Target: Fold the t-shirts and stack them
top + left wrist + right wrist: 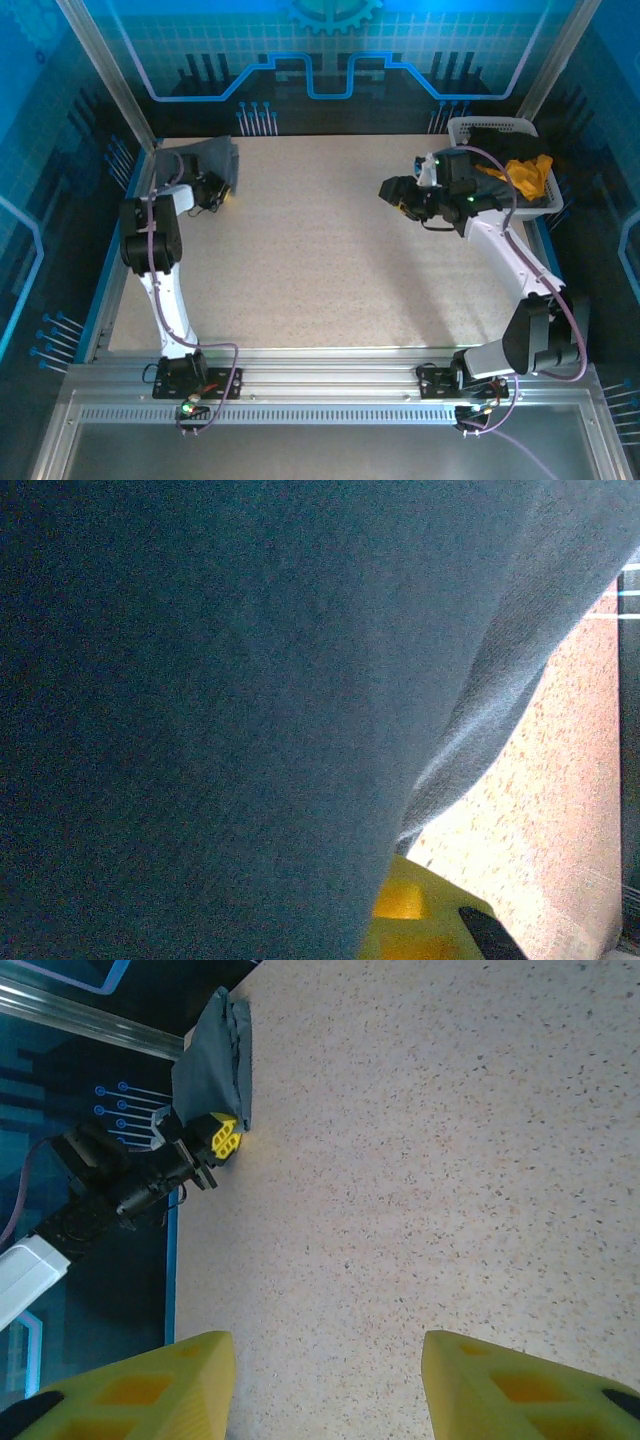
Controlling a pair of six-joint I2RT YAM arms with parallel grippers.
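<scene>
A slate grey t-shirt (214, 160) lies folded at the table's far left corner. My left gripper (221, 192) is shut on the grey t-shirt's near edge. In the left wrist view the grey cloth (220, 700) hangs right in front of the lens, with one yellow finger (420, 925) showing under it. The right wrist view looks across at the same grey t-shirt (213, 1060) and left gripper (224, 1140). My right gripper (395, 198) hovers open over the right half of the table, its gap (325, 1390) holding nothing. An orange-yellow t-shirt (528, 175) and a black t-shirt (492, 145) lie in the basket.
The white lattice basket (480, 124) stands at the far right corner, just behind my right arm. A blue rail (112, 262) borders the table's left edge. Bare speckled tabletop (320, 260) stretches between the two arms.
</scene>
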